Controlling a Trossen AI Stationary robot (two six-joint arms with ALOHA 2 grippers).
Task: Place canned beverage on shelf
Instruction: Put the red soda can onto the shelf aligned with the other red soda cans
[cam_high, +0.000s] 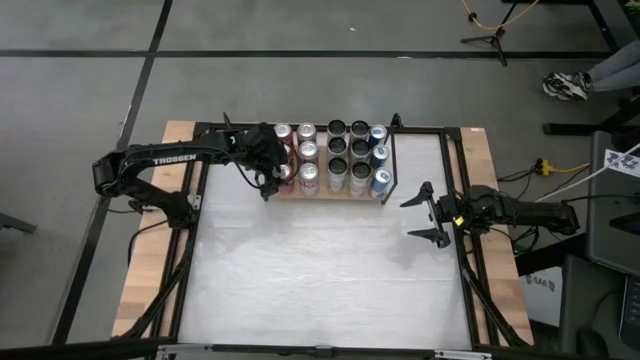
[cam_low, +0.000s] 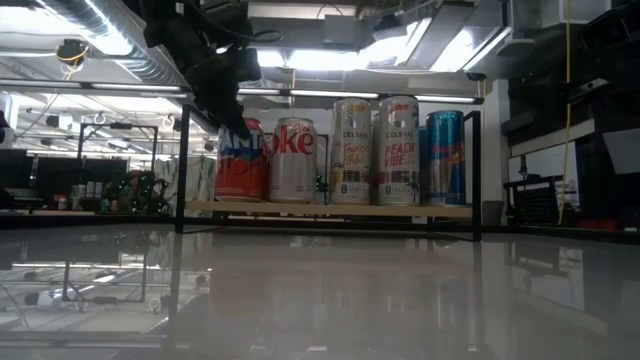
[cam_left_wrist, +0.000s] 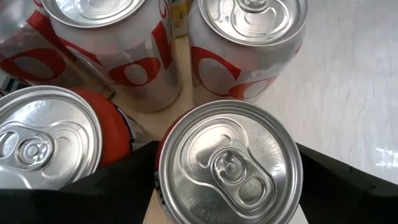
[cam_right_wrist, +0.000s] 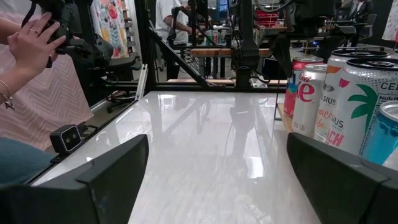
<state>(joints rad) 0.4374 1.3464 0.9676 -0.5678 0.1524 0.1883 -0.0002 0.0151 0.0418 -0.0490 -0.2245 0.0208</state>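
Red can (cam_left_wrist: 230, 165) is standing at the shelf's (cam_high: 335, 195) front-left corner, left gripper (cam_high: 268, 185) straddling it with fingers (cam_left_wrist: 106, 180) spread, apparently clamping. Low view is hiding contact. Right gripper (cam_high: 428, 212) is waiting wide apart, right of the shelf.

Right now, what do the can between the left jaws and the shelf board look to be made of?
The can looks like aluminium: bright brushed-silver lid with pull tab, glossy red printed wall. The shelf board looks like pale, matte wood, with thin black uprights, probably metal.
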